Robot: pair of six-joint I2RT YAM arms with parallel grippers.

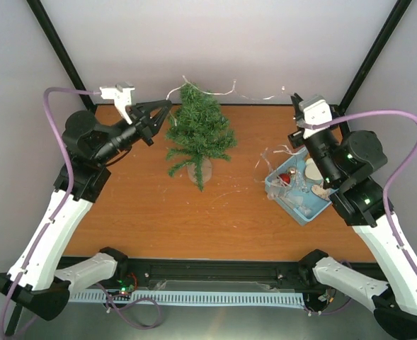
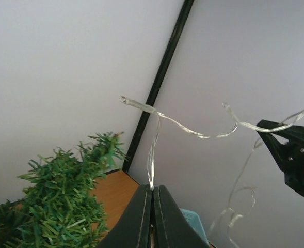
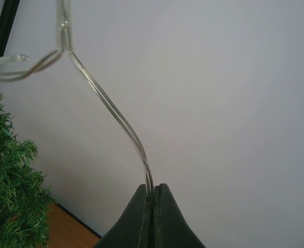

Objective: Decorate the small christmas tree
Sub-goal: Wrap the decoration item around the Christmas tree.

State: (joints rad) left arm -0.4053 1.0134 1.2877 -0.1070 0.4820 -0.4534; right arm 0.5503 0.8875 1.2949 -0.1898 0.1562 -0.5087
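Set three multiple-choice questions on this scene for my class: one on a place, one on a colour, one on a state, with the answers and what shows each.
1. Where does the tray stand on the table?
A. Left of the tree
B. Right of the tree, by the right arm
C. Behind the tree

2. What colour is the tray?
A. Red
B. Yellow
C. Blue

3. How do the left gripper and the right gripper stand?
A. Both shut on the light string
B. Both open
C. One open, one shut on the tree

Answers:
1 B: the top view shows it on the tree's right, near that arm.
2 C: its rim is pale blue.
3 A: each wrist view shows closed jaws pinching the clear string.
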